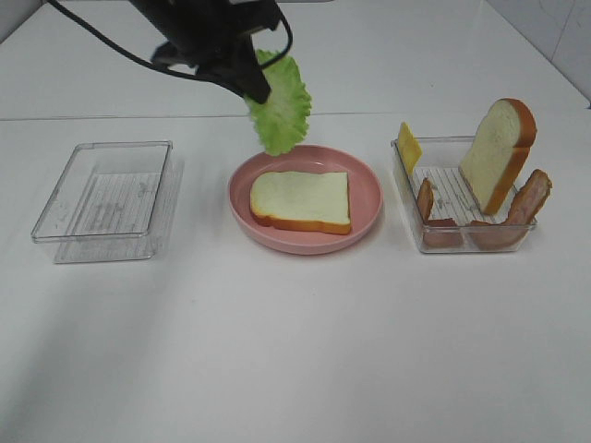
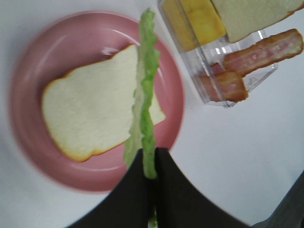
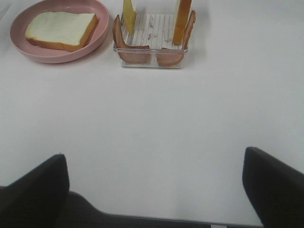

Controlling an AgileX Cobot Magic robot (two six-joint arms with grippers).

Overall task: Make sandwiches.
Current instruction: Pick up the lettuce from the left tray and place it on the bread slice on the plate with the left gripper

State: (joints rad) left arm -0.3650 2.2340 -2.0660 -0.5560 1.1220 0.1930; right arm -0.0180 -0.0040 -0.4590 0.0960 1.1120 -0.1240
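A white bread slice lies flat on the pink plate. My left gripper is shut on a ruffled green lettuce leaf and holds it hanging above the plate's far edge. In the left wrist view the gripper pinches the lettuce edge-on over the bread. A second bread slice, a yellow cheese square and bacon strips stand in a clear tray on the right. My right gripper is open and empty over bare table, well short of the tray.
An empty clear tray sits on the left of the white table. The left arm and its cable reach in from the back. The plate and bread also show in the right wrist view.
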